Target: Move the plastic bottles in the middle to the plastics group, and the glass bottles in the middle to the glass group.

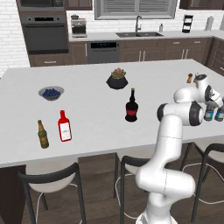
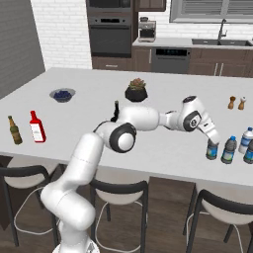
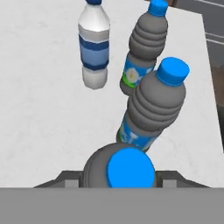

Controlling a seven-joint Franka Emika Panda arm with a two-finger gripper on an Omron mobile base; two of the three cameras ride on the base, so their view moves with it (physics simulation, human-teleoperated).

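The jaws [image 3: 119, 180] sit on both sides of a water bottle [image 2: 212, 149], partly open, with the bottle between them. I cannot tell if it is gripped tight or if it is already resting on the surface [image 1: 96, 127].

This bottle stands near the right end of the surface, close to the front edge. A second water bottle [image 2: 228, 149] is just beside it, and the bluish bottle [image 2: 245, 140] of the plastics group stands a little further on, with one more bottle [image 2: 249, 151] at the very edge of the right base view. They are packed close. If the jaws open or lift crookedly, I think the held bottle could tip and knock its neighbour over. A bottle could even roll off the front edge.

The arm reaches far out to the right, low over the surface, with the hand pointing down at the bottle cap.

The black bottle [image 1: 131, 106] waits in the middle. The beer bottle [image 1: 42, 134] and red bottle [image 1: 64, 125] stand near the left front corner.
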